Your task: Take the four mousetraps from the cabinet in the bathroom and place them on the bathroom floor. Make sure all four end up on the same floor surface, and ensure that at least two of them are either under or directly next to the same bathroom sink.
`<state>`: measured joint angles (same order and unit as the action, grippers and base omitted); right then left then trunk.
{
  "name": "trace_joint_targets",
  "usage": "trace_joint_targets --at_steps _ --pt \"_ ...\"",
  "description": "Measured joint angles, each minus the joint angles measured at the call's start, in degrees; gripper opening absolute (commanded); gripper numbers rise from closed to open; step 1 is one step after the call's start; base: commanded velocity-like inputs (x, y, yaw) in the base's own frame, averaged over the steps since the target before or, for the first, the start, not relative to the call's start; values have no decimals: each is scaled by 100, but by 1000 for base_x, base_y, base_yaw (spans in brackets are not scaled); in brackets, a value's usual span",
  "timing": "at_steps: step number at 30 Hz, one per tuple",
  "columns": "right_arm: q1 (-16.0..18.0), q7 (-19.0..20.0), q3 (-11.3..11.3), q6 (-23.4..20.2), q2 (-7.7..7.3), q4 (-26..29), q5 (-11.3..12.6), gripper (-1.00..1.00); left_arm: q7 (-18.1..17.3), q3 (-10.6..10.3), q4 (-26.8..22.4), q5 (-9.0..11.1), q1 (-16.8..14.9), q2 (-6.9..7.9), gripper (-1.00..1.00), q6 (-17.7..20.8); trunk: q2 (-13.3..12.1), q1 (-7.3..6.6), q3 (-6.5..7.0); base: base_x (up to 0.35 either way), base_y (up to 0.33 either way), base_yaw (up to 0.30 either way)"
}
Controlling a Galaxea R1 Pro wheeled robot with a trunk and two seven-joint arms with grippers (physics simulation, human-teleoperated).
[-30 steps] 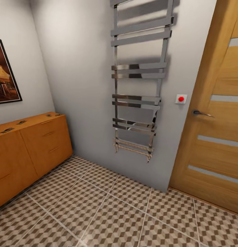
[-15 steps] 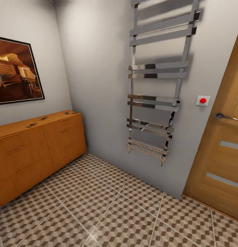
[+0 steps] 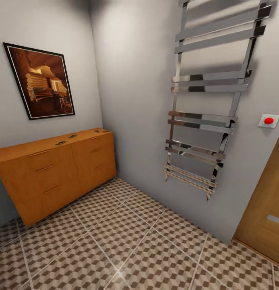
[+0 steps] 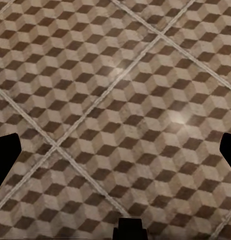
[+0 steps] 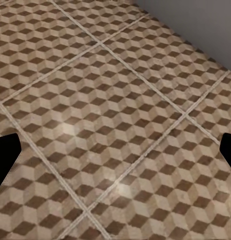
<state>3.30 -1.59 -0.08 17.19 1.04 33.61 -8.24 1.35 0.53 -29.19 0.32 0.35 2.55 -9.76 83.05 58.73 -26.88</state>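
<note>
- Across the head views the whole picture had slid rightward: the door had nearly left the frame, and the framed picture (image 3: 40, 82) and the cabinet (image 3: 54, 177) had come further in. I read this as the robot turning left toward the cabinet, not as any object moving.
- The cabinet stood against the wall under the framed picture. On its flat top lay small dark flat things, most likely the mousetraps (image 3: 60, 142), with others further along the top (image 3: 100, 131). They were too small to count or make out.
- Nothing had been picked up yet, so the task looked to be at its approach stage.
- The left claw (image 4: 115, 150) showed dark fingertips at both edges of its wrist view, spread wide with nothing between them. Directly beneath it was bare bathroom floor (image 4: 120, 100).
- The right claw (image 5: 115, 155) was likewise wide open and empty, with tiled floor below it and a grey wall base (image 5: 195, 25) just beyond.
- The mousetraps lay well ahead of and above both claws, out of reach.
- A chrome towel rail (image 3: 211, 108) hung on the wall ahead, with a red button (image 3: 269, 120) beside it.
- My judgement: more driving toward the cabinet was needed before any reach.
</note>
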Motion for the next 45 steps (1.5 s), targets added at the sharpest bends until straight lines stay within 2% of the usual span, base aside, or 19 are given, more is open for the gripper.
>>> trace_joint_targets --at_steps 34,45 --pt "0 2 0 0 -4 0 0 100 -5 -9 0 2 -1 0 100 -8 0 0 0 0 0 266" --pt "0 3 1 0 -9 1 -1 100 -6 -1 10 8 3 0 100 -1 0 -2 0 125 -23 37"
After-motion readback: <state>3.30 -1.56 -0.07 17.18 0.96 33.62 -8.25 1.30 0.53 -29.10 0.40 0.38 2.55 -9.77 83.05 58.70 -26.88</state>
